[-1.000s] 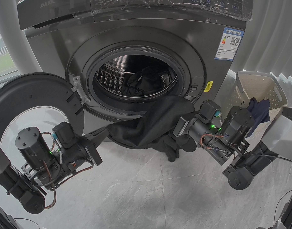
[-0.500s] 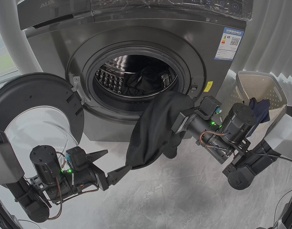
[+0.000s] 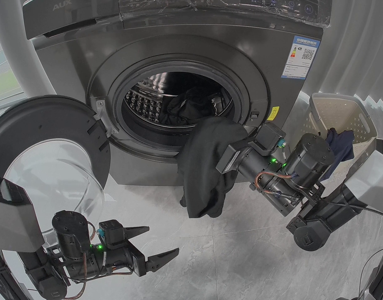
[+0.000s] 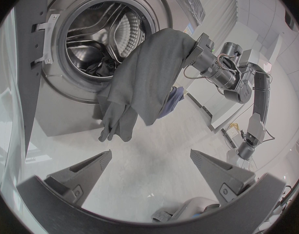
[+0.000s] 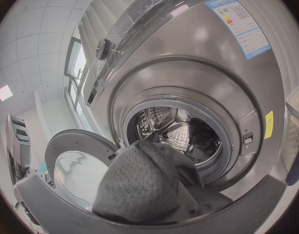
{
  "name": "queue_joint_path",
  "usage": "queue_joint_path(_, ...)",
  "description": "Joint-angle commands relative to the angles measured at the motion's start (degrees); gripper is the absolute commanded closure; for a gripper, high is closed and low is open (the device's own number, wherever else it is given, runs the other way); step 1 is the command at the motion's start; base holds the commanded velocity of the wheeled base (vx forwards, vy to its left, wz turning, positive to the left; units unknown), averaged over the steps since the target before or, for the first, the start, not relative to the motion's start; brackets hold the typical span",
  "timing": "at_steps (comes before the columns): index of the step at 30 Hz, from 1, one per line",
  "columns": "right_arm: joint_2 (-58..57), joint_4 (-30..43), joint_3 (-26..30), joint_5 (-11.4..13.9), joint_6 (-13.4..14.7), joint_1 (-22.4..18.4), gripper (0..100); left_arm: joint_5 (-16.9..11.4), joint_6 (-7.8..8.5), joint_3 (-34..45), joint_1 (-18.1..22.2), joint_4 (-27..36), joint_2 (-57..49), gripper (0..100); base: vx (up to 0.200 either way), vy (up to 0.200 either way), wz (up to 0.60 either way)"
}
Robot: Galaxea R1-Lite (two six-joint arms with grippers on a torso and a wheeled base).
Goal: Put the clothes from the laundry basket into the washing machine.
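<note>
At the lip of the washing machine (image 3: 74,63), before its open drum, we saw the black garment (image 3: 204,167) draped over the right pincer (image 3: 219,157) and hanging toward the floor (image 3: 224,263); whether that pincer was clamped on it we could not tell. Low by the open door (image 3: 41,121), the left pincer (image 3: 161,241) gaped wide, holding nothing. Blue cloth (image 3: 339,144) lay in the laundry basket (image 3: 358,117).

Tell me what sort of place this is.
Most likely a laundry corner, in a home or a mock-up of one. A front-loading washing machine stands with its door swung open, a plastic laundry basket with clothes sits beside it, and the floor is grey tile.
</note>
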Motion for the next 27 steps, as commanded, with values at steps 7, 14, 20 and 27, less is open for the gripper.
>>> queue_joint_path(7,0.3,-0.1,1.1,-0.2,0.2,1.7,100,0.2,-0.03,-14.8,-1.8,-0.3,2.7,0,0.000,0.000,0.00)
queue_joint_path(14,0.2,0.0,0.9,-0.4,0.2,3.7,100,-0.1,-0.29,-19.5,-2.3,-0.4,7.6,0,0.000,0.000,0.00)
queue_joint_path(20,0.3,-0.1,1.1,-0.9,0.3,4.1,100,0.2,0.15,-24.7,-2.5,-0.4,11.2,0,0.000,0.000,0.00)
queue_joint_path(27,0.3,-0.1,1.7,-0.9,0.6,4.7,100,0.3,0.15,-27.5,-3.3,-0.4,12.7,0,0.000,0.000,0.00)
